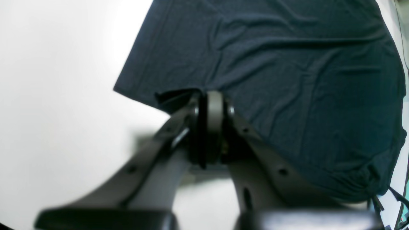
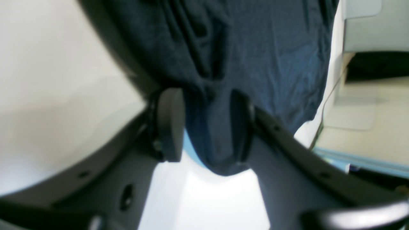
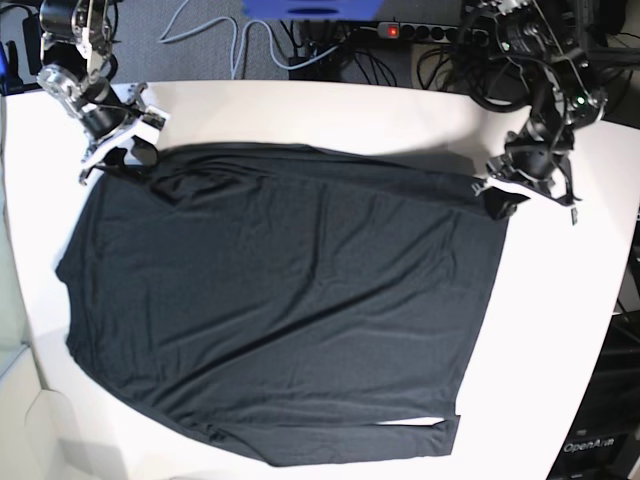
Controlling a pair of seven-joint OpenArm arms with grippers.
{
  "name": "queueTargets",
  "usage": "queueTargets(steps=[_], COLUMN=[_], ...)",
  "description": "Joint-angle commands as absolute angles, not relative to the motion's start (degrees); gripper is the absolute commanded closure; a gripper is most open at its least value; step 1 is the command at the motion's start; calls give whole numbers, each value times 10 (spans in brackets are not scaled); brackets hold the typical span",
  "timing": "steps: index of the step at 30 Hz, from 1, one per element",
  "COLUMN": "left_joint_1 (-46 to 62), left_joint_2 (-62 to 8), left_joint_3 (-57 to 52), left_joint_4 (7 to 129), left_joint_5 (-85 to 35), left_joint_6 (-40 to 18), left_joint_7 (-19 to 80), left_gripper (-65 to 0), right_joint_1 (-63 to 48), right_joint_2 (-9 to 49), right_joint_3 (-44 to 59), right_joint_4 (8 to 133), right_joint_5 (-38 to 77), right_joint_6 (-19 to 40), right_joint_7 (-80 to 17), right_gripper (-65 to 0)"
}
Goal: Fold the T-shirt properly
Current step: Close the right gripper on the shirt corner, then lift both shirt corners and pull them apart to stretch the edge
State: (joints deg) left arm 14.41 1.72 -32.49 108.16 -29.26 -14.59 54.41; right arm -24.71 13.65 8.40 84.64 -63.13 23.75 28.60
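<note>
Surface: smooth white table (image 3: 560,330), curved edges, bare margin on each side.
T-shirt (image 3: 280,300): thin dark wrinkled fabric, spread flat mid-table.
Left gripper (image 1: 211,105): jaws pressed together, pinching shirt's corner edge.
Right gripper (image 2: 204,127): jaws apart, bunched fabric between; closing, not gripped yet.

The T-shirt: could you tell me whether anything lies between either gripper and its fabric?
Nothing visible does. The left gripper is already pinched shut on the T-shirt at one far corner, and the right gripper has a bunched fold of it between its fingers at the other.
</note>
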Motion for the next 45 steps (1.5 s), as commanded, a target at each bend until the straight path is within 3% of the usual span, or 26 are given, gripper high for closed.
queueTargets(steps=[1,5,9,45], left_joint_1=[142,142,142,128], left_joint_2=[13,12,12,9], left_joint_3=[-327,-327,-327,-326], left_joint_4=[1094,1094,1094,1127], left_joint_5=[-301,-301,-301,-298], left_joint_6=[-148,-148,-148,-148], left_joint_7=[532,532,532,531], left_gripper=[-24,-24,-24,-24], right_joint_1=[-263,-263,-263,-233], right_joint_2=[134,134,134,97], right_joint_3=[79,77,79,115], right_joint_4=[813,808,810,1007], right_joint_5=[-723,-736,-736,-732], right_joint_6=[315,315,315,316], right_joint_7=[219,217,216,219], right_gripper=[-187,-52,-6,-6])
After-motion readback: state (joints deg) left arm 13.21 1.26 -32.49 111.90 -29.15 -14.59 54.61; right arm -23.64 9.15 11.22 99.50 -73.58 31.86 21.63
